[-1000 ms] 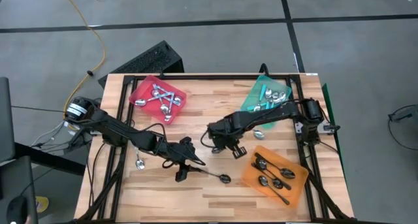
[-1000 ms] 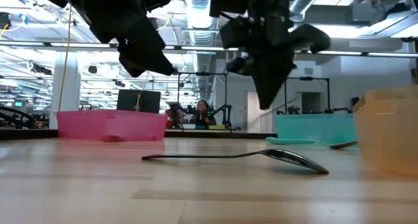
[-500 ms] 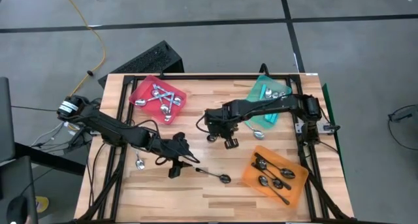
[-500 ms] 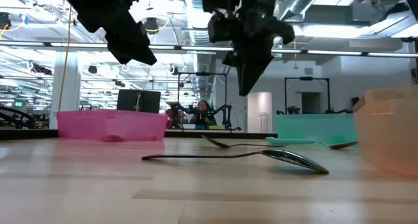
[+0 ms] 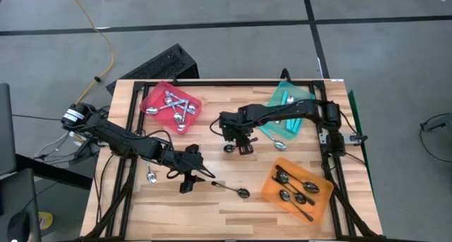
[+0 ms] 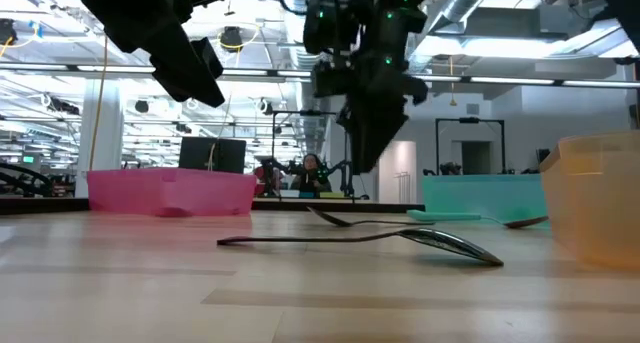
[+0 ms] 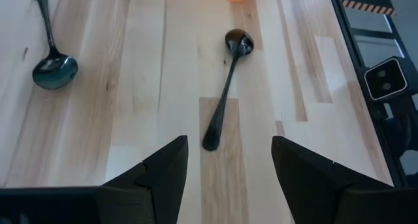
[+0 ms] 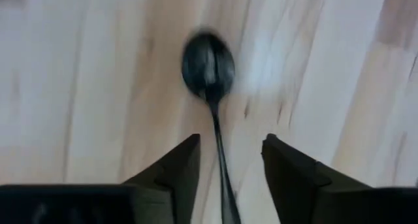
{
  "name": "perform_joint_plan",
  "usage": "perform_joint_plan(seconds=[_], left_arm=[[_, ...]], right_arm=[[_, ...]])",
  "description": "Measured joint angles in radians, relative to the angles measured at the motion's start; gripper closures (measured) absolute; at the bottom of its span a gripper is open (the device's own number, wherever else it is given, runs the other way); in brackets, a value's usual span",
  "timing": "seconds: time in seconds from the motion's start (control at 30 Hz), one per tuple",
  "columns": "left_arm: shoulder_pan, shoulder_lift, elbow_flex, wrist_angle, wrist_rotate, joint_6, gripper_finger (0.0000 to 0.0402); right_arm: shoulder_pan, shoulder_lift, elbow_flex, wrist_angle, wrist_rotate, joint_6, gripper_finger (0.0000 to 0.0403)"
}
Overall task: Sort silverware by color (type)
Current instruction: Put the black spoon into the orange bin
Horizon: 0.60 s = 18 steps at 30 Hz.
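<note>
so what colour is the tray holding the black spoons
Orange tray, translucent; clearest in the high view.

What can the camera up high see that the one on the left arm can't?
Only the high view shows the red tray, teal tray, the whole orange tray, and the right gripper over a spoon. Only the left wrist view shows the left gripper's open fingers close up, pointing at the handle. Both show the black spoon lying on the table.
</note>
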Motion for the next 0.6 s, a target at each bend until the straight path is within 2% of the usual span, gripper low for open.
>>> perform_joint_plan(seconds=[0.2, 0.6], left_arm=[[-0.004, 0.000, 0.000, -0.009, 0.001, -0.013, 0.0196], [-0.016, 0.001, 0.000, -0.042, 0.000, -0.037, 0.0196]], right_arm=[[0.000, 0.107, 0.002, -0.011, 0.001, -0.026, 0.0194], [-0.032, 0.179, 0.006, 0.016, 0.005, -0.015, 0.0219]])
